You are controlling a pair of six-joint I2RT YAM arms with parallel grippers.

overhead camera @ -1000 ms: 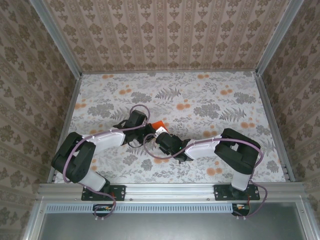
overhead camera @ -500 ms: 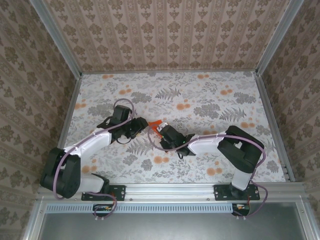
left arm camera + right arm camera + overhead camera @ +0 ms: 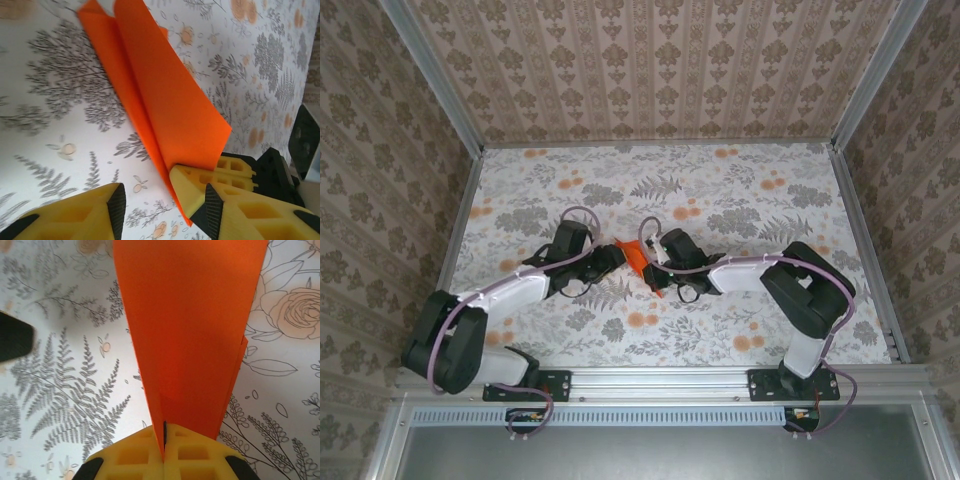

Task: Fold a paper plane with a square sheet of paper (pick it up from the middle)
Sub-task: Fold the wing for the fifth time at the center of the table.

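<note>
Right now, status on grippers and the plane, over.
Right gripper shut on the paper plane, along its fold. Left gripper open, one finger at the plane's edge. Just patterned tabletop around it.

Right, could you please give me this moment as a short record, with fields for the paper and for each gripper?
object: paper plane, bright orange, folded along straight creases
right gripper: shut on the narrow end of the paper plane
left gripper: open, with one finger beside the paper's edge, not clamping it
surface: table with a floral print
layout: the grippers face each other mid-table with the paper between them
</note>
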